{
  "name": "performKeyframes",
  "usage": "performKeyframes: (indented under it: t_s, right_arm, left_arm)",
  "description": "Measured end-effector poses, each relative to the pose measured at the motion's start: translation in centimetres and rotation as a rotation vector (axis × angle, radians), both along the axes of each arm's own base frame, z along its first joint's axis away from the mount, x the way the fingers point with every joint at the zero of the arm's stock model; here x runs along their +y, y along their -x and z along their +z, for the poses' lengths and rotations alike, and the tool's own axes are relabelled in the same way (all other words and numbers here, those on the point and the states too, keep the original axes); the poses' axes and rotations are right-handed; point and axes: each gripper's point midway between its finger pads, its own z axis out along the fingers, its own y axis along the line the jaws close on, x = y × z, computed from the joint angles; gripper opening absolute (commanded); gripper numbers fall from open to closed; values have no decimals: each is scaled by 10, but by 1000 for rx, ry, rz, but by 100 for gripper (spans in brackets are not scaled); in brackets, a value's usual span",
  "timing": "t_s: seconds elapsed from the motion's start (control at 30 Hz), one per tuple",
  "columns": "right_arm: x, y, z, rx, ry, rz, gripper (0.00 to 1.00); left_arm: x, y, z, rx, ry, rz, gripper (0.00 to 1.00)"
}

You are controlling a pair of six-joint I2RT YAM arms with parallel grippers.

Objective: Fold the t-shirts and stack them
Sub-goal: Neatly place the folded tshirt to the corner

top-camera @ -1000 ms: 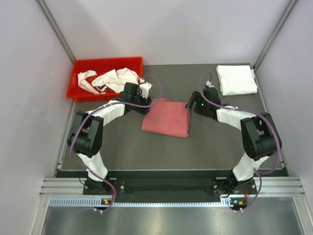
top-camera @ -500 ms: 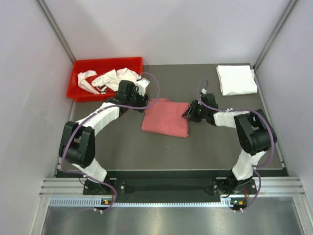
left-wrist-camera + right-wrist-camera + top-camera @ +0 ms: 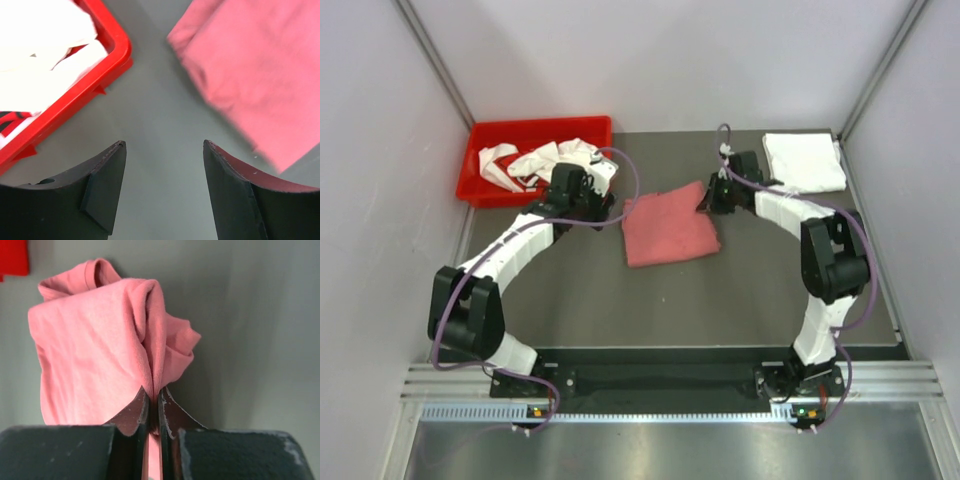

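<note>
The dark tabletop (image 3: 620, 300) carries a red bin (image 3: 540, 123) of crumpled white t-shirts (image 3: 545, 160) at its far left. The folded pink t-shirt (image 3: 670, 225) lies mid-table, and a folded white t-shirt (image 3: 804, 162) sits in the far right corner. The right claw (image 3: 152, 395) is clamped on the pink shirt's bunched edge. The left claw (image 3: 165, 145) hangs apart over bare surface, holding nothing. The best move is probably to carry the pink shirt low and slowly toward the white one, so the folds don't spill.

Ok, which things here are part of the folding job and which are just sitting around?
Job: pink t-shirt, pinched in the right fingers; folded white t-shirt, far right; crumpled white t-shirts in the red bin.
Lying about: red bin; table.
</note>
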Motion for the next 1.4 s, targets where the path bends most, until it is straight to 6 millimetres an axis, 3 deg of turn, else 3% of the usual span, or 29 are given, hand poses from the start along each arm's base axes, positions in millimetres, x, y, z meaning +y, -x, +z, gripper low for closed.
performKeyframes:
  t_s: [0.2,0.4,0.57,0.7,1.0,1.23,1.4]
  right_arm:
    - [-42,-51,19,-38,200,36,0]
    - [-117,-103,30,-50,447,-37,0]
    - [-174,-125,43,-54,614,-120,0]
    - [-208,-139,62,-89,707,-170,0]
    - [-235,-152,89,-140,814,-208,0]
    - [-254,-157,119,-188,882,-236,0]
    - [-263,-158,129,-205,916,-241,0]
  left_arm:
    - [13,6,-6,30,-55,16,68]
    - [18,9,4,60,-102,8,68]
    - [18,4,24,49,-116,0,68]
    - [19,1,28,49,-126,6,68]
    - [24,-1,-1,120,-177,13,68]
    - [25,-2,-2,121,-187,11,68]
    - [26,-2,-2,118,-190,14,68]
